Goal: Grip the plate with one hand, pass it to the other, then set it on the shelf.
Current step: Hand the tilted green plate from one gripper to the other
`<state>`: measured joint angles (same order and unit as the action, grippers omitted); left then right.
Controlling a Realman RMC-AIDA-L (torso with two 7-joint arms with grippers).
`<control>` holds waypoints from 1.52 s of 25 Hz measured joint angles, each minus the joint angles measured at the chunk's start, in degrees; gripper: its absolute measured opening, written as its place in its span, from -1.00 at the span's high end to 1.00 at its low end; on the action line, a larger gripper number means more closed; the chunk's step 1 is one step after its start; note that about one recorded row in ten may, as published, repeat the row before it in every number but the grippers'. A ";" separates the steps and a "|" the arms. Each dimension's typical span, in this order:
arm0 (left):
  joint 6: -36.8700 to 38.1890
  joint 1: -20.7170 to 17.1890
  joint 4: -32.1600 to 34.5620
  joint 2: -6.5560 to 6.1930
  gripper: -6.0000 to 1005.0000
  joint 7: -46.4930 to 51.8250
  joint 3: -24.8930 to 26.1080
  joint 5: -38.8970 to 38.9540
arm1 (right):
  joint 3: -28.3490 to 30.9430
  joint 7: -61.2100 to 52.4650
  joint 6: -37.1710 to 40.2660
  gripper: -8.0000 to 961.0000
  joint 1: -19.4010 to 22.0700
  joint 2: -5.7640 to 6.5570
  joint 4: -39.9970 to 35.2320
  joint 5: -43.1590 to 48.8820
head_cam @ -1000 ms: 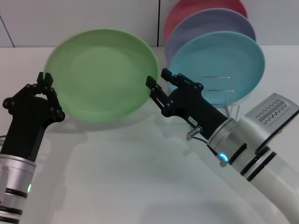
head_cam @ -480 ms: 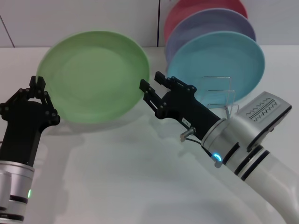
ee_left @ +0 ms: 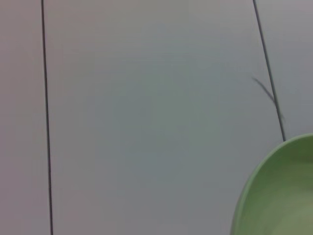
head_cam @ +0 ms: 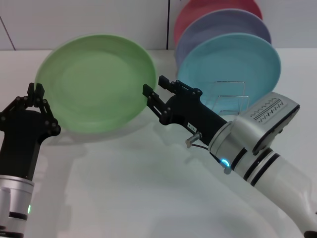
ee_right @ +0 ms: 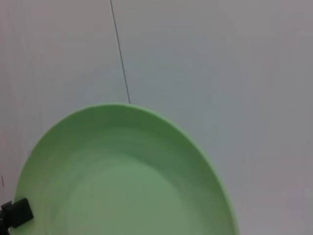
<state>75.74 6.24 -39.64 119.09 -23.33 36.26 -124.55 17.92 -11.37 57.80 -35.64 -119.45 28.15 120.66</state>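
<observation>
Plate [head_cam: 94, 82] shifted leftward, left gripper [head_cam: 35, 96] pinching its left rim, right gripper [head_cam: 154, 93] spread around right rim, shelf [head_cam: 229, 99] behind.

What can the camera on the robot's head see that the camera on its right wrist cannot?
Only the head view shows both arms: the left gripper pinching the near-left rim of the round light green plastic plate, and the right gripper with fingers apart at the plate's opposite edge. It also shows the thin silver wire rack holding a turquoise-blue plate, a lavender plate and a red plate.

The right wrist view shows a thin dark seam in the wall above the plate.

Both show the green plate.
</observation>
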 joint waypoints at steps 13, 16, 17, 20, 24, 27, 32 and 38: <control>0.02 -0.18 0.00 0.00 0.92 -1.08 -0.15 0.61 | 0.75 0.43 -1.51 0.10 -1.10 -0.07 0.07 0.01; 0.02 -0.18 -0.34 0.00 0.92 -1.49 -0.15 1.46 | 0.88 0.53 -1.72 0.11 -1.22 -0.14 0.07 0.01; 0.02 -0.18 -0.38 0.00 0.92 -1.50 -0.15 1.54 | 0.90 0.54 -1.73 0.11 -1.23 -0.14 0.07 0.01; 0.03 -0.18 -0.41 0.00 0.92 -1.51 -0.26 1.58 | 0.91 0.55 -1.73 0.11 -1.31 -0.15 0.07 0.01; 0.46 -0.18 -0.41 0.00 0.92 -1.53 -1.12 1.59 | 0.91 0.57 -1.73 0.11 -1.37 -0.17 0.07 0.01; 0.80 -0.18 -0.24 0.00 0.92 -1.54 -1.49 1.59 | 0.90 0.57 -1.73 0.17 -1.44 -0.17 0.07 0.01; 0.83 -0.24 -0.07 0.00 0.92 -1.55 -1.64 1.59 | 0.88 0.57 -1.73 0.34 -1.47 -0.17 0.10 0.01; 0.83 -0.31 0.07 0.00 0.92 -1.54 -1.64 1.73 | 0.88 0.57 -1.73 0.45 -1.35 -0.17 0.19 -0.11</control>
<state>76.57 5.93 -39.57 119.09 -24.87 34.62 -122.81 18.80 -10.81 56.07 -36.99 -119.62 28.33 120.56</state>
